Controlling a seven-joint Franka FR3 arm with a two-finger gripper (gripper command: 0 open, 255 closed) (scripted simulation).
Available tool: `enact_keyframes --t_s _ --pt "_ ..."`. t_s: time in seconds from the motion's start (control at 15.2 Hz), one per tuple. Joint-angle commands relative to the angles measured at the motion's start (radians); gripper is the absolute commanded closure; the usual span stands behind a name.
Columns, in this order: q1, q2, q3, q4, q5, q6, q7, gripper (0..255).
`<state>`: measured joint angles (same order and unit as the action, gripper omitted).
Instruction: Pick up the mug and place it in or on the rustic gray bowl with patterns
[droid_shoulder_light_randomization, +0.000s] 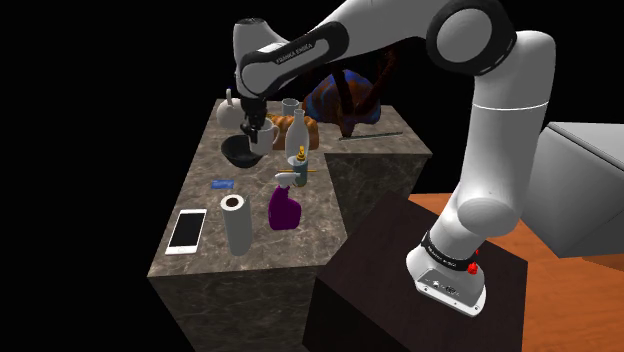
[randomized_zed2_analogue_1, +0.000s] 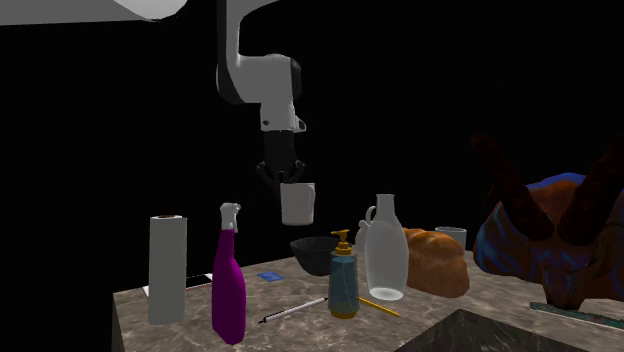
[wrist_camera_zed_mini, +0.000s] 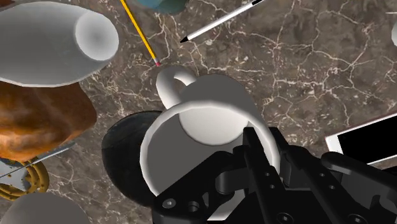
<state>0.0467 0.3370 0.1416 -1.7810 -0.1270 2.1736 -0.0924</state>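
Marbled grey-brown stone forms the bench (droid_shoulder_light_randomization: 200, 262), with a black area behind it and a dark stand beside it in the shoulder view. The white arm reaches over the far part of the bench, and its black tool (randomized_zed2_analogue_1: 285, 180) points straight down.

The tool is clenched on the white mug (randomized_zed2_analogue_1: 297, 203). In the wrist view one finger is inside the cup and the other outside, pinching the wall on the side opposite the handle. The mug hangs upright in the air with its mouth up, clear of the surface.

Just below it sits the bowl (randomized_zed2_analogue_1: 315, 255), which looks dark, nearly black, with no pattern I can make out. There is a gap between the mug's base and the bowl's rim. From the wrist view the mug overlaps part of the bowl (wrist_camera_zed_mini: 121, 159) rather than sitting centred over it.

Near the bowl stand a white jug (randomized_zed2_analogue_1: 386, 250) and a teal soap bottle (randomized_zed2_analogue_1: 343, 280) with a yellow pump. A brown loaf (randomized_zed2_analogue_1: 437, 260) lies behind the jug. A pen (randomized_zed2_analogue_1: 295, 310) and a yellow pencil (randomized_zed2_analogue_1: 380, 306) lie flat by the soap bottle.

Closer to the bench's near edge in the shoulder view stand a purple spray bottle (droid_shoulder_light_randomization: 284, 208) and a paper towel roll (droid_shoulder_light_randomization: 236, 224), with a phone (droid_shoulder_light_randomization: 187, 231) flat beside the roll.
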Motion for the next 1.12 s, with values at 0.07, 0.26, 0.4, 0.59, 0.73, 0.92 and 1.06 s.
enact_keyframes --t_s 0.07,0.26,0.4,0.59,0.73,0.92,1.06 --pt "-0.011 0.104 -0.011 0.166 -0.004 -0.06 -0.032 255" --pt "-0.021 0.218 -0.021 0.357 -0.005 -0.136 -0.066 255" --pt "-0.025 0.306 -0.028 0.508 -0.006 -0.198 -0.089 255" --pt "-0.026 0.479 -0.037 0.814 -0.006 -0.327 -0.126 255" --pt "-0.022 0.598 -0.043 1.013 -0.007 -0.407 -0.145 255" --pt "-0.025 0.589 -0.043 0.958 -0.008 -0.36 -0.141 255" --pt "-0.026 0.588 -0.043 0.929 -0.008 -0.332 -0.139 255"
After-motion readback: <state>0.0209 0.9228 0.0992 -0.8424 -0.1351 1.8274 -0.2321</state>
